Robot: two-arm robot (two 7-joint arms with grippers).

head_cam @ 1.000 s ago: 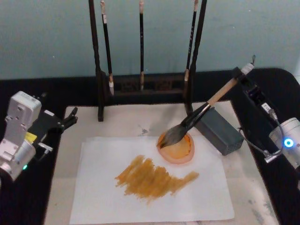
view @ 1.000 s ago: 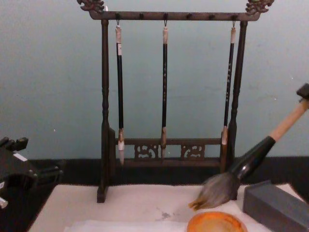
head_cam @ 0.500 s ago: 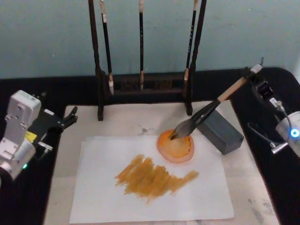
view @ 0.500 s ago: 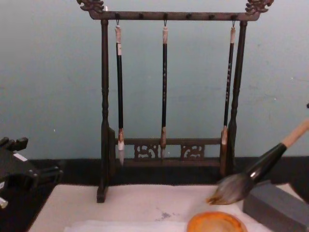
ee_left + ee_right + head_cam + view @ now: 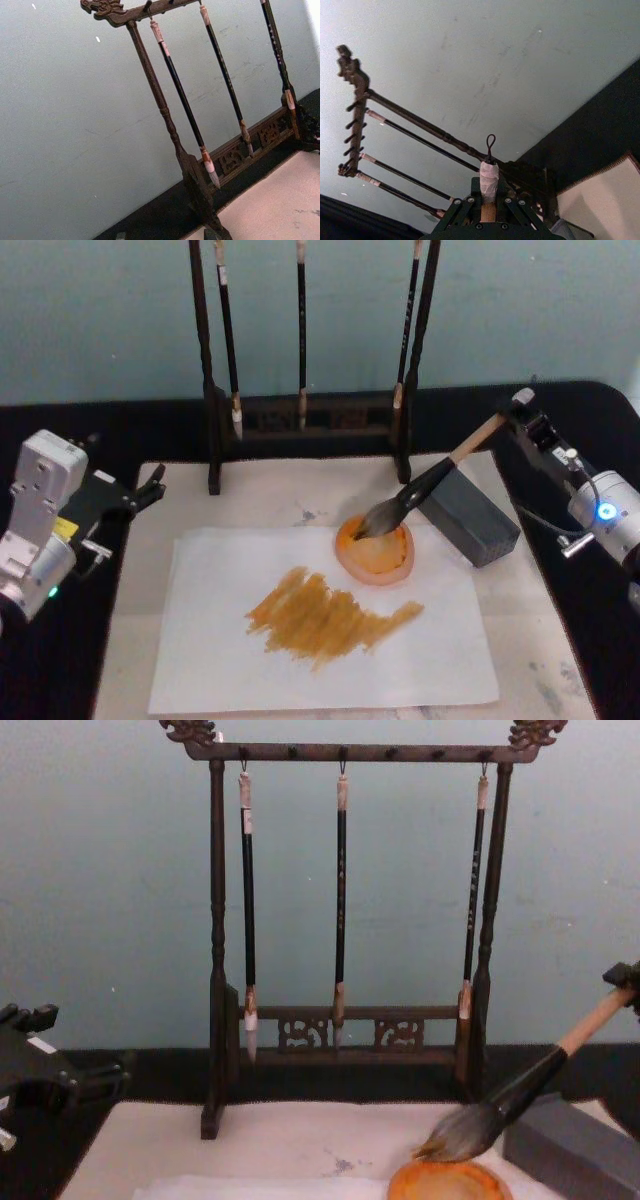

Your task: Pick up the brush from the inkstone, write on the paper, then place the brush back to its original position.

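Note:
The brush (image 5: 432, 478) slants down from upper right, its bushy bristles (image 5: 455, 1140) at the far rim of an orange dish (image 5: 376, 552). Its black shaft crosses over the corner of the grey block-shaped inkstone (image 5: 468, 518); whether they touch is unclear. My right gripper (image 5: 522, 416) is shut on the tan handle just below the white end cap (image 5: 489, 177), one finger (image 5: 462, 209) on each side. The paper (image 5: 210, 640) lies flat with orange-brown strokes (image 5: 325, 618) across its middle. My left gripper (image 5: 150, 485) is parked open at the mat's left edge.
A dark wooden rack (image 5: 216, 950) with three thin black brushes (image 5: 340, 900) stands at the back of the beige mat (image 5: 270, 502). The black table (image 5: 560, 640) surrounds the mat. The inkstone (image 5: 575, 1145) sits right of the dish (image 5: 445, 1182).
My right gripper has come down with the brush. The handle now lies flatter and the bristles have sunk from above the dish to its far rim. The left arm has not moved.

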